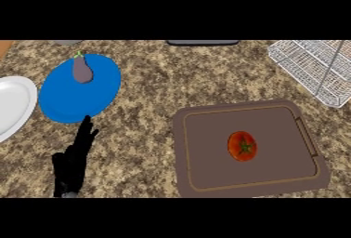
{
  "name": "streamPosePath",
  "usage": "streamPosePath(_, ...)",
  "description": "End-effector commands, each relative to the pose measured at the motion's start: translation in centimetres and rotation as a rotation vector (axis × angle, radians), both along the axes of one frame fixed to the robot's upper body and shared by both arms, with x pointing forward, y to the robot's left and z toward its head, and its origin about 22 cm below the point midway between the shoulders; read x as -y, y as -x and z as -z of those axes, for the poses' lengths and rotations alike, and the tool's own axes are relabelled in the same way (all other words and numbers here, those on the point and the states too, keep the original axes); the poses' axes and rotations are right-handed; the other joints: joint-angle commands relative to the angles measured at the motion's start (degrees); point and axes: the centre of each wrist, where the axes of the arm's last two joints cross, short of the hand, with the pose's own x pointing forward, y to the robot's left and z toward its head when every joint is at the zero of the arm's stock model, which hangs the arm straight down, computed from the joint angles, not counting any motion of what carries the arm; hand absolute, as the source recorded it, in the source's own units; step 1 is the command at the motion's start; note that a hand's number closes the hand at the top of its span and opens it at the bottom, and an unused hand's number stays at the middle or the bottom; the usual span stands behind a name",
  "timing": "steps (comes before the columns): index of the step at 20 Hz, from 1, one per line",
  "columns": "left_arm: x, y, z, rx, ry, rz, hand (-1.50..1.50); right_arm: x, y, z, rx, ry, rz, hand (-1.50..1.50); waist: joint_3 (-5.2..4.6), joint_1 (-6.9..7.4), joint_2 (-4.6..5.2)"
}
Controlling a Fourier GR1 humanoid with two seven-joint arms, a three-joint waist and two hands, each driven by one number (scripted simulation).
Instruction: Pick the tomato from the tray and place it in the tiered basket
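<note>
Red round tomato (242, 146) is sitting mid-frame on the brown rectangular tray (205, 139); left hand (74, 160) is resting lower left, fingers straight, holding nothing.

Left hand (72, 160) resting lower left, fingers straight up

Purple eggplant (82, 71) on blue plate (75, 100), white plate (14, 107) at left, speckled granite counter (151, 139)

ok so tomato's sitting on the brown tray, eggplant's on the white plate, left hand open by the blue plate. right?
Not quite: the head view shows the eggplant on the blue plate, not the white plate. The rest holds: the tomato sits on the brown tray, and the left hand is open by the blue plate.
</note>
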Motion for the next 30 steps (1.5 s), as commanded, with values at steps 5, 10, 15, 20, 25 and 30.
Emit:
streamPosePath(5,0.8,0.6,1.1,-0.056,-0.009,0.025,0.00,-1.3,4.4,-2.1,-0.252,0.118,0.121,-1.50,-0.19,2.72,1.09)
streamPosePath(10,1.2,-0.5,0.9,-0.053,0.002,0.044,0.00,-4.3,4.2,-2.6,-0.323,0.109,0.158,-1.50,-0.12,3.37,1.38)
streamPosePath(15,1.6,-0.7,0.6,-0.035,-0.002,0.070,0.00,-5.4,3.1,-3.3,-0.435,0.164,0.191,-1.50,-0.02,4.50,1.45)
streamPosePath(20,1.5,-0.9,1.5,-0.043,0.007,0.062,0.00,-6.7,1.4,-3.6,-0.608,0.160,0.177,-1.50,0.02,4.56,1.54)
streamPosePath(25,1.2,-1.0,1.1,-0.058,0.004,0.038,0.00,-8.6,-2.6,-4.5,-0.665,0.178,0.174,-1.50,0.28,4.13,0.74)
streamPosePath(30,0.6,0.1,1.8,-0.080,0.005,0.054,0.00,-11.6,-5.6,-5.9,-0.661,0.190,0.129,-1.50,0.33,3.37,0.17)
